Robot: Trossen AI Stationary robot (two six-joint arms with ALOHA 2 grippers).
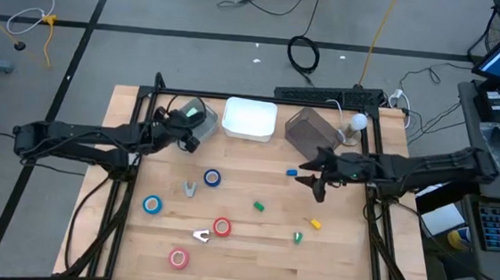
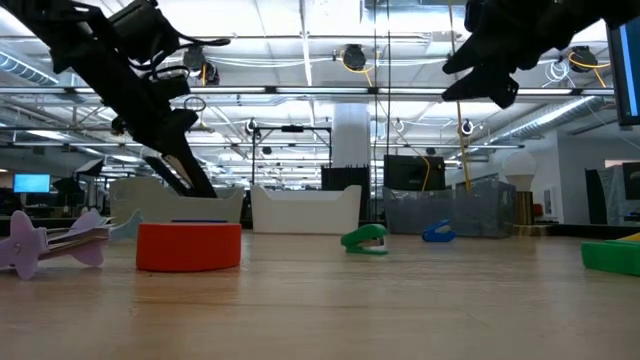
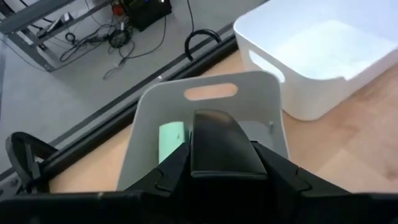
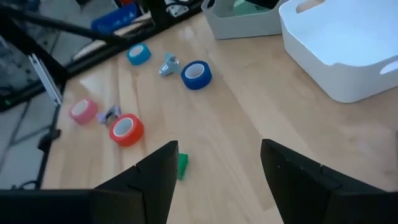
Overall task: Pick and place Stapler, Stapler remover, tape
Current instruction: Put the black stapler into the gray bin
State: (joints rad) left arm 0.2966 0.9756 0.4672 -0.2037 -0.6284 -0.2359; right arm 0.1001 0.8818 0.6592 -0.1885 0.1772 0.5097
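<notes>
Red tape roll (image 2: 188, 246) sits closest to the low camera, flat on the wooden table (image 1: 251, 238), white centre; purple staple remover (image 2: 50, 243) just beside it; second red/pink roll (image 1: 178, 258) near the front edge; two blue rolls, one (image 1: 212, 178) mid-table, one (image 1: 152, 205) nearer the left side; grey staple remover (image 1: 191, 188) between the two blue rolls; small green (image 1: 259, 207), yellow (image 1: 315, 224) and blue (image 1: 291, 172) bits scattered on the right half; left gripper (image 1: 188, 128) over the grey bin (image 3: 205, 118), which has a pale green item (image 3: 173, 140) inside; fingers partly closed, can't tell whether they clamp anything; right gripper (image 4: 217, 171) raised above the table near the clear bin (image 1: 309, 131), fingers wide apart, nothing between them; white bin (image 1: 250, 119) between the grey and clear ones; no readable labels or writing.
</notes>
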